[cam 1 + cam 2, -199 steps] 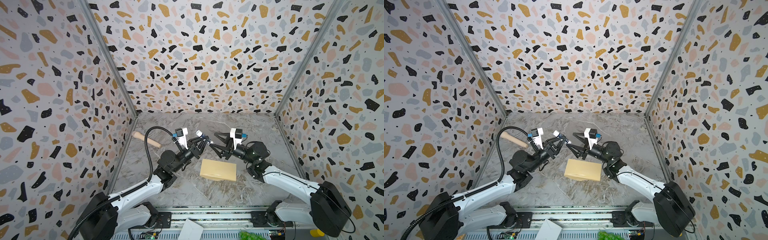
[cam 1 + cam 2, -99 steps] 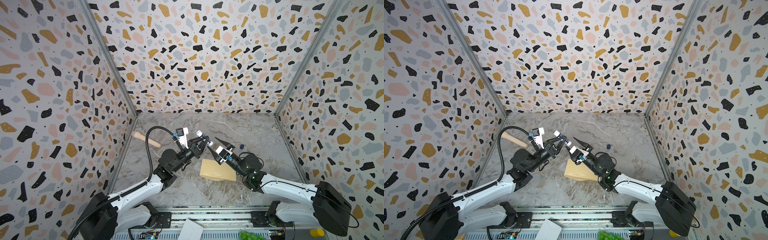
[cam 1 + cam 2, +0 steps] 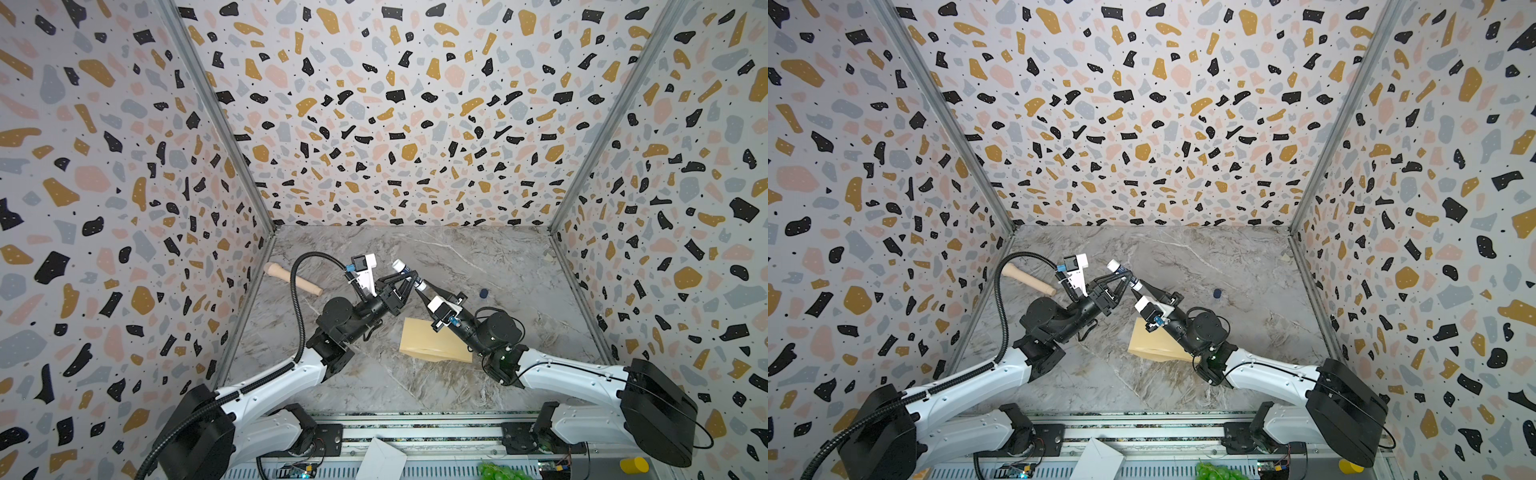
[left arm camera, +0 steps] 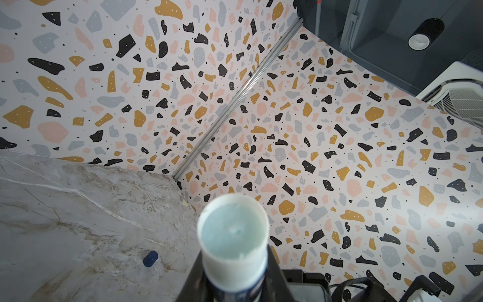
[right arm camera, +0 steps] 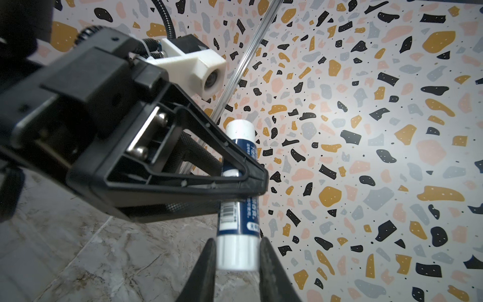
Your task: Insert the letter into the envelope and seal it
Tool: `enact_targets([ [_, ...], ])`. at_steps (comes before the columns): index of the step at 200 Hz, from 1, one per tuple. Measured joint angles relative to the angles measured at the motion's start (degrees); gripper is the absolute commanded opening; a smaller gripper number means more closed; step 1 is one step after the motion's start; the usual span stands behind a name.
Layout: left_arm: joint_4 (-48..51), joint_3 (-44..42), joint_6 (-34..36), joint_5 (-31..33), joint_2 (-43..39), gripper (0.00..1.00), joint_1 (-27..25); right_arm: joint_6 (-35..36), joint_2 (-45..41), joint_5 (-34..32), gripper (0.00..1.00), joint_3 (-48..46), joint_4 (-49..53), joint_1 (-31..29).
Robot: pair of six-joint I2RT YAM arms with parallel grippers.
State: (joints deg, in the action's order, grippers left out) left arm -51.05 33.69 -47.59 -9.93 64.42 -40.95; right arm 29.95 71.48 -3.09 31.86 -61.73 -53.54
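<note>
The tan envelope point(image 3: 428, 345) point(image 3: 1150, 345) lies flat on the marble floor, partly under my right arm. The letter is out of view. A blue-and-white glue stick point(image 3: 409, 276) point(image 3: 1123, 274) point(image 5: 239, 209) is held in the air above the floor, behind the envelope. My left gripper point(image 3: 406, 279) point(image 3: 1121, 277) point(image 4: 235, 277) is shut on its middle, and the uncapped pale end point(image 4: 234, 232) faces the left wrist camera. My right gripper point(image 3: 420, 286) point(image 3: 1136, 291) point(image 5: 236, 256) is shut on the stick's white base, one finger on each side.
A small blue cap point(image 3: 483, 293) point(image 3: 1217, 293) point(image 4: 150, 258) lies on the floor to the right of the grippers. A wooden handle point(image 3: 293, 279) point(image 3: 1029, 280) rests by the left wall. Patterned walls enclose three sides. A white paper piece point(image 3: 382, 457) sits on the front rail.
My right gripper swung round with its arm dropping over the envelope, stayed by the glue stick and closed on its white base. The left gripper kept its hold and barely moved.
</note>
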Motion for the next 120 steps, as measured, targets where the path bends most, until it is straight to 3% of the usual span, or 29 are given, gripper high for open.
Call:
enact_targets([
  [27,0.0,0.0,0.0,0.0,0.1,0.00,0.0,-1.3,0.0,0.1,0.01,0.0,0.3,0.0],
  [49,0.3,0.0,0.7,-0.2,0.2,0.00,0.0,-7.3,-1.2,4.6,0.00,0.3,3.1,2.5],
  [92,-3.2,0.0,4.1,-2.8,0.3,0.00,0.0,-37.8,-0.3,39.8,0.09,5.2,5.8,17.8],
  [120,-5.1,-0.3,5.6,-5.2,0.3,0.00,0.0,-54.6,4.0,52.7,0.19,7.5,-0.3,21.8],
])
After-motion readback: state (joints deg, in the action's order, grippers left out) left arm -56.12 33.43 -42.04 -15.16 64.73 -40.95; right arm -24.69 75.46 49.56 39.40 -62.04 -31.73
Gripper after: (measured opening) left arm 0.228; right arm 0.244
